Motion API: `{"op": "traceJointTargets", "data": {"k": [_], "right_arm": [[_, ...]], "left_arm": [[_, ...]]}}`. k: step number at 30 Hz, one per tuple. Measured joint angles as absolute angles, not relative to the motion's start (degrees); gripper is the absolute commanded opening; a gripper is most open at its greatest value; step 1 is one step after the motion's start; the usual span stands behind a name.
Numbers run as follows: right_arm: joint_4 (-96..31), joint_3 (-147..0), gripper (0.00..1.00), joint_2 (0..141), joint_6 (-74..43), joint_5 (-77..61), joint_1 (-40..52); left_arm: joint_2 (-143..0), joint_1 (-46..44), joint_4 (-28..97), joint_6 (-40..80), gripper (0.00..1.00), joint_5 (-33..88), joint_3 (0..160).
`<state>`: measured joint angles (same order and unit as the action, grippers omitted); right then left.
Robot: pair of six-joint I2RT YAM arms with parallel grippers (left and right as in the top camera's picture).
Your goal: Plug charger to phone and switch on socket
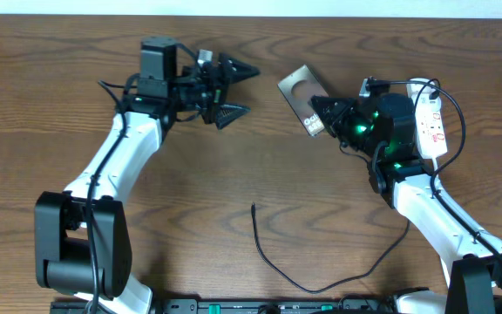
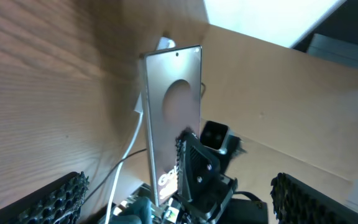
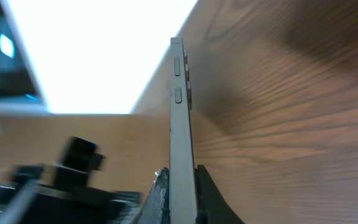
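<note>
Over on the left side of the wooden table (image 1: 190, 201), the left gripper (image 1: 236, 91) hangs with its jaws spread wide and nothing between them. In its wrist view the two textured fingertips (image 2: 59, 200) sit way out at the bottom corners with the phone (image 2: 173, 118) framed in the gap, well apart from them. Down in the lower middle of the table the charger (image 1: 314, 290) lies loose. Its thin black cable curves along the near edge, and the small connector tip (image 1: 253, 208) points up the table, touching nothing and well apart from the phone. The other end runs up toward the right arm and the overhead view loses it there, so where the plug sits can't be told. Moving right, the phone (image 1: 300, 92) is held up in the air at an angle, ring mark and white lettering facing up. The right gripper (image 1: 320, 119) is clamped on its near end. The right wrist view shows it edge-on (image 3: 180, 137), side buttons visible, pinched tight between the two fingers (image 3: 159, 198). Its far end is clear of the wood. Furthest right, the white socket (image 1: 432, 120) with red markings lies flat just beside the right arm's wrist. Its white cord (image 2: 127, 148) shows up in the left wrist view behind the phone.
</note>
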<state>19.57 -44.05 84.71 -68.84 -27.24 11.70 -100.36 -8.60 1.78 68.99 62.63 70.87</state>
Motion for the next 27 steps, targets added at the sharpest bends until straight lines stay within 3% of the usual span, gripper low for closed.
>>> {"op": "traceJointTargets", "data": {"k": [8, 12, 27], "right_arm": [[26.5, -44.1, 0.01, 84.7, -89.1, -27.2, 14.5], [30.7, -44.1, 0.01, 84.7, -95.5, -25.8, 17.1], [36.7, -44.0, 0.02, 84.7, -103.8, -19.2, 23.5]], "left_arm": [[-100.3, -7.5, -13.8, 70.2, 0.95, 65.0, 71.2], [-100.3, -7.6, -14.9, 72.9, 0.95, 64.2, 71.2], [-100.3, -7.8, -14.9, 76.6, 0.95, 58.9, 71.2]]}}
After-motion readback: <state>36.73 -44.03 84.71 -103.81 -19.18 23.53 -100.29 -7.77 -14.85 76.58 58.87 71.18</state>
